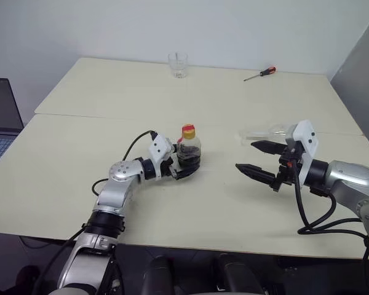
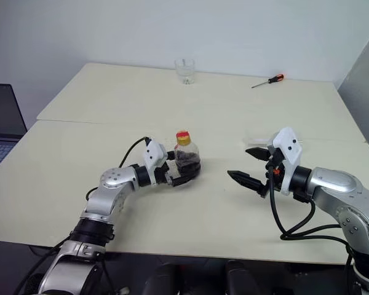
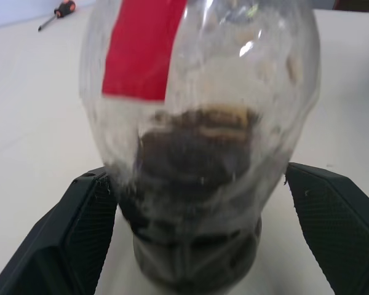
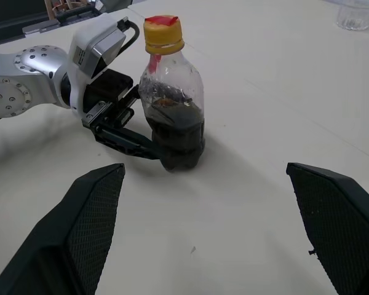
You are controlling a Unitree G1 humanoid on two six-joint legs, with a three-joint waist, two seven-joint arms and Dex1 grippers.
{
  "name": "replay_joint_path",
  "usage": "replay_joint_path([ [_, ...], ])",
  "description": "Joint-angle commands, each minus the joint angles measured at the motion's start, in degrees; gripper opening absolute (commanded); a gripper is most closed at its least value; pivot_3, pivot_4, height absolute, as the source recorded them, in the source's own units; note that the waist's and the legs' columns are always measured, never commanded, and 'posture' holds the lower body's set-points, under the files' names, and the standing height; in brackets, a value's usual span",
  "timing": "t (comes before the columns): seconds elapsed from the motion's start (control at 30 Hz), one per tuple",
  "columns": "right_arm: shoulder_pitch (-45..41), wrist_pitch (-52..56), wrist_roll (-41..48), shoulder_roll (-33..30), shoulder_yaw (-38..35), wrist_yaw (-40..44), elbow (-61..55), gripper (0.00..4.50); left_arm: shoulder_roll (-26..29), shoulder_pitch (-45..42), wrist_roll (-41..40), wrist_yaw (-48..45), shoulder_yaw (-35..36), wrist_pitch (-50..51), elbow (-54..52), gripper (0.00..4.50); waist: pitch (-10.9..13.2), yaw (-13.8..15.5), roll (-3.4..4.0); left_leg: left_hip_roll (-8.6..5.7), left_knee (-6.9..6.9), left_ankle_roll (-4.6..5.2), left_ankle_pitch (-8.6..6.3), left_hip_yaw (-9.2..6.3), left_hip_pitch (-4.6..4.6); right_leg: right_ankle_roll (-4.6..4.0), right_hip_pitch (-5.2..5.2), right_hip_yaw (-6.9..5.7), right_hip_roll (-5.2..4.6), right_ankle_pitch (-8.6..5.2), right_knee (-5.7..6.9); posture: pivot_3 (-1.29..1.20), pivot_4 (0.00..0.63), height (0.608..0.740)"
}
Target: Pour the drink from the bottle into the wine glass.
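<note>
Bottle (image 1: 189, 147), small squat clear plastic w/ yellow-red cap, dark cola-like drink (image 4: 179, 132) in lower body, stands upright on the cream table (image 1: 80, 160). Left gripper (image 1: 183, 170) straddles its base, jaws spread, not clamped. Right gripper (image 1: 256, 158), beside the bottle, gapes empty. Wine glass, clear, apparently lying beyond right gripper; hard to tell. Risk: cap on, so no pour possible; a nudge from the open fingers could topple the bottle.

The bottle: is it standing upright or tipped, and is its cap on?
Upright and capped. The bottle stands on the table, its yellow cap on top and the dark drink settled in its lower half.
</note>
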Motion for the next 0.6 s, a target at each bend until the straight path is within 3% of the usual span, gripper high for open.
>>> replay_joint_path([
  [0.03,-0.4,-0.9,-0.2,-0.2,-0.9,-0.2,-1.1,4.50,-1.7,-3.4,-0.4,1.2,1.1,-3.2,3.5,4.46,0.0,0.0,0.00,0.00,0.00,0.00,0.00,0.00,0.00,0.00,0.00,0.00,0.00,0.00,-0.01,0.00,0.150,0.740],
  [0.6,-0.8,-0.8,-0.5,-0.8,-1.2,-0.3,-0.8,4.50,-6.2,-14.9,0.3,-2.9,2.2,-17.2,28.1,4.46,0.0,0.0,0.00,-0.02,-0.01,0.01,0.00,0.00,-0.01,0.01,-0.01,-0.02,0.02,-0.01,-0.03,0.00,0.150,0.740],
])
